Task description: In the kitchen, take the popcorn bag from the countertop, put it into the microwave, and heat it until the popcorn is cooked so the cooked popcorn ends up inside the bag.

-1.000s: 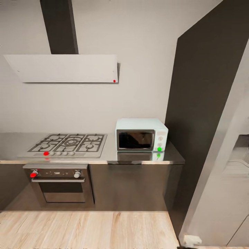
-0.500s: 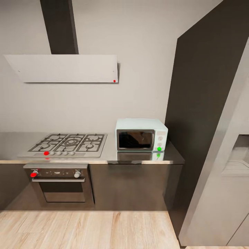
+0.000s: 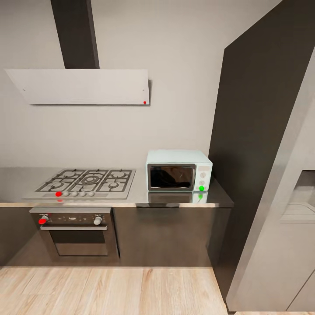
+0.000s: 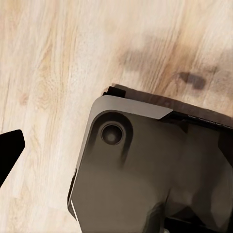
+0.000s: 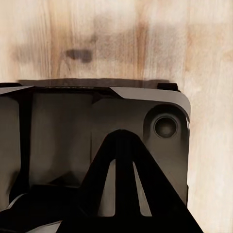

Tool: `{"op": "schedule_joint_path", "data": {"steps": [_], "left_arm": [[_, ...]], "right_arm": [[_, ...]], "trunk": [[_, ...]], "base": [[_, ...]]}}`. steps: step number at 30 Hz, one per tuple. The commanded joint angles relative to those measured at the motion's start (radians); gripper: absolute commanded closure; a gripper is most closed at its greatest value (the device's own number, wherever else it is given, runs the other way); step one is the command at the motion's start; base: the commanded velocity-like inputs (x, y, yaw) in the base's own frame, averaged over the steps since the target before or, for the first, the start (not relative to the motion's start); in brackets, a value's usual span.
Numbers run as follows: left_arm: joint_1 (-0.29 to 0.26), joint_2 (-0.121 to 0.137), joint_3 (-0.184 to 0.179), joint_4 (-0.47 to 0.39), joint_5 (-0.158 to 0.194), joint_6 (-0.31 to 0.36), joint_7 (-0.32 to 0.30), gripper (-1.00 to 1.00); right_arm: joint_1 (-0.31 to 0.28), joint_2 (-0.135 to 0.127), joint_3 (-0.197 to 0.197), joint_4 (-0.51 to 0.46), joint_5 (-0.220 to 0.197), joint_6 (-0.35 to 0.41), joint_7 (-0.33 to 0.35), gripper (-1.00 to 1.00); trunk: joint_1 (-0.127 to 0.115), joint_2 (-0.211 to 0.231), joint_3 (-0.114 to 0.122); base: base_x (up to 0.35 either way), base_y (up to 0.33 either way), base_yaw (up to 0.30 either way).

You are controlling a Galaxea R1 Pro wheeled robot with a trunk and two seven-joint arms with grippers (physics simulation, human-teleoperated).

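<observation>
The pale mint-blue microwave (image 3: 179, 170) stands at the right end of the grey countertop (image 3: 175, 199), its dark glass door closed and a green dot (image 3: 201, 188) on its knob panel. The popcorn bag and the popcorn are out of view. In the right wrist view my right gripper (image 5: 124, 141) hangs over the robot's dark base (image 5: 63, 131), its two black fingers meeting at the tips, nothing between them. In the left wrist view two spread black fingertips poke in, one beside the base (image 4: 145, 170), above the wooden floor, the other over the base.
A gas hob (image 3: 85, 181) lies left of the microwave, over a steel built-in oven (image 3: 74, 232), with an extractor hood (image 3: 83, 86) above. A tall dark cabinet (image 3: 258, 131) and a pale unit (image 3: 288, 245) close off the right. Wooden floor (image 3: 109, 291) lies before the counter.
A small white part at the head view's lower right edge a second ago has left the picture, and the view has shifted very slightly. The kitchen things stand as before.
</observation>
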Motion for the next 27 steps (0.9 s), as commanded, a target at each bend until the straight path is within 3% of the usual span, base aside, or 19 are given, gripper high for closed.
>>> {"op": "schedule_joint_path", "data": {"steps": [1,27], "left_arm": [[-0.001,0.000,0.000,0.001,0.004,-0.003,0.003,-1.00],[-0.001,0.000,0.000,0.001,0.004,-0.003,0.003,-1.00]], "right_arm": [[-0.001,0.000,-0.008,0.003,0.005,-0.005,0.003,1.00],[-0.001,0.000,-0.008,0.003,0.005,-0.005,0.003,1.00]], "trunk": [[0.000,-0.002,-0.002],[0.000,-0.002,-0.002]], "base": [[0.000,0.000,0.000],[0.000,0.000,0.000]]}}
